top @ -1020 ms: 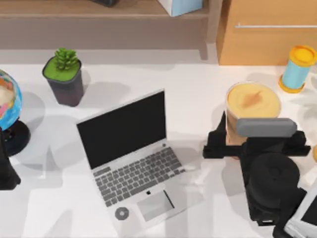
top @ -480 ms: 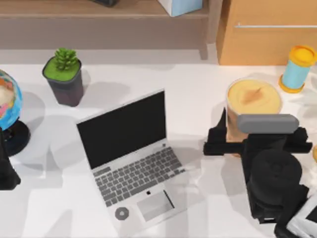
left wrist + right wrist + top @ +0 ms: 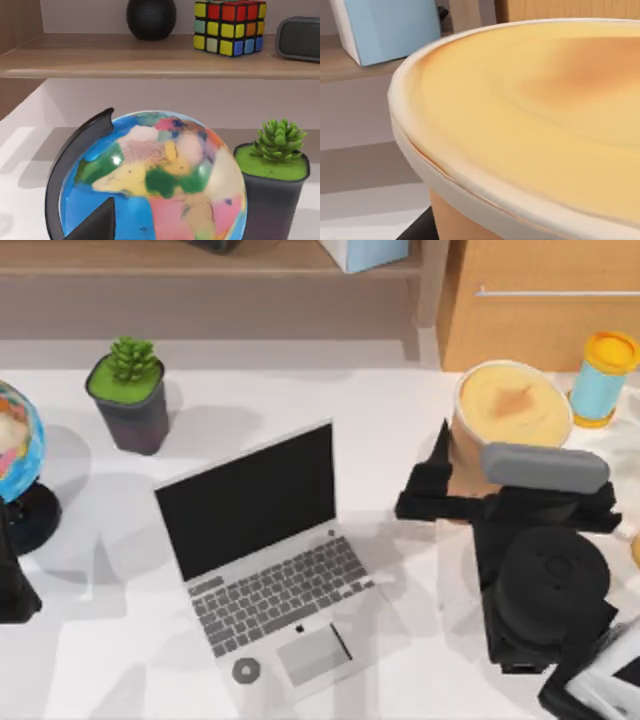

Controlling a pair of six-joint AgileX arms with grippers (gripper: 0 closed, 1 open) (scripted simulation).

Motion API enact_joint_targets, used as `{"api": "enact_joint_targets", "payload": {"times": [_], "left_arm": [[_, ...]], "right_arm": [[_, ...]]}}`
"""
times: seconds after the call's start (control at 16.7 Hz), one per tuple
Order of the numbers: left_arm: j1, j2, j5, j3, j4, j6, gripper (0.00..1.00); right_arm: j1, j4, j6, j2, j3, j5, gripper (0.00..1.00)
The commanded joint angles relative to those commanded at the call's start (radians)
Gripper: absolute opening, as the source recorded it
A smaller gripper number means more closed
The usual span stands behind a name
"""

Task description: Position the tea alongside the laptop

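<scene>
Two risks face you: your right gripper clamps the tea low, at the worktop's right, well apart from the laptop. Swing fast and it tips; drift and it clips the screen.

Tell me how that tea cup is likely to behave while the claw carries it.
The tea is tall and narrows downward, so it may tip if set down hard. The right claw grips low, under the wide rim, so it may wobble. Its walls look smooth, perhaps slippery.
</scene>
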Motion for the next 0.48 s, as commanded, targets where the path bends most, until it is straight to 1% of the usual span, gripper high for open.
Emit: {"api": "enact_joint_targets", "payload": {"times": [0.48], "left_arm": [[0.000, 0.000, 0.000, 0.000, 0.000, 0.000, 1.00]], "right_arm": [[0.159, -0.131, 0.121, -0.141, 0.037, 0.175, 0.00]]}}
